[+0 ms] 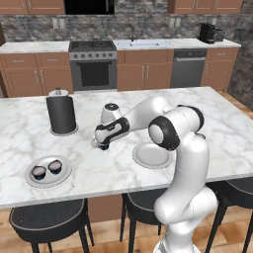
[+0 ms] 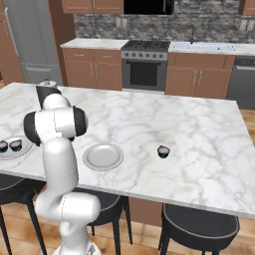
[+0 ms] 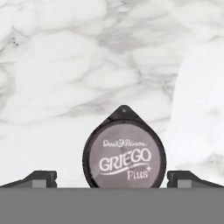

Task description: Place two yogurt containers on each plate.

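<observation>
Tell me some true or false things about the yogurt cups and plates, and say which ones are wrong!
1. The left plate holds two yogurt cups. True.
2. The plate nearest the robot already has a yogurt cup on it. False: it holds nothing.
3. One lone yogurt cup sits on the marble counter, right of that plate. True.
4. The gripper has a yogurt cup between its fingertips, with "GRIEGO" on the lid. True.
5. The gripper's fingers are squeezed against that cup. False: they stand apart from its sides.
6. The tall black cylinder stands on a plate. False: it stands on the counter.
</observation>
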Robot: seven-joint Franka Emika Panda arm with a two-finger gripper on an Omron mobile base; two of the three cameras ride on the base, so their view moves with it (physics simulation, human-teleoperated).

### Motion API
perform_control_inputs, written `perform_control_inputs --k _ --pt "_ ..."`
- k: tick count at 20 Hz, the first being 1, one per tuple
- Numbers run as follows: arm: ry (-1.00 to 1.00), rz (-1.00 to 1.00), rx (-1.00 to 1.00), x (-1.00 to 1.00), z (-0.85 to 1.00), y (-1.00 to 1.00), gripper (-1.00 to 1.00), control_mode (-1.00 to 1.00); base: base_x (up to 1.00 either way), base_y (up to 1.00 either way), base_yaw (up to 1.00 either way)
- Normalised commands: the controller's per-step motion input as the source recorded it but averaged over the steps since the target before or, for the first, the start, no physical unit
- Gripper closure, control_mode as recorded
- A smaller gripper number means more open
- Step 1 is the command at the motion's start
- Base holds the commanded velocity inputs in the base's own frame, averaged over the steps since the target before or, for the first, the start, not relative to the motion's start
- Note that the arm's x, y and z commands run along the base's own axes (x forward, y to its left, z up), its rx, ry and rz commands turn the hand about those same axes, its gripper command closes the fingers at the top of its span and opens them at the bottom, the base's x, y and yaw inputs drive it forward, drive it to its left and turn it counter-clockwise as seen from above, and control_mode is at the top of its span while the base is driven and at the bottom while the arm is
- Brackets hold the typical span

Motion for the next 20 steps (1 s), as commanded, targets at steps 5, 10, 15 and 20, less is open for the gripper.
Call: perform_control_inputs --k 5,10,15,20 --pt "0.00 0.00 0.00 0.11 -0.09 0.01 -1.00 -1.00 0.00 0.00 0.00" --pt "0.00 0.00 0.00 0.16 -0.03 0.00 -1.00 -1.00 0.00 0.00 0.00" --pt "0.00 0.00 0.00 0.10 -0.05 0.00 -1.00 -1.00 0.00 0.00 0.00" --pt "0.02 0.00 0.00 0.09 -0.09 0.00 -1.00 -1.00 0.00 0.00 0.00"
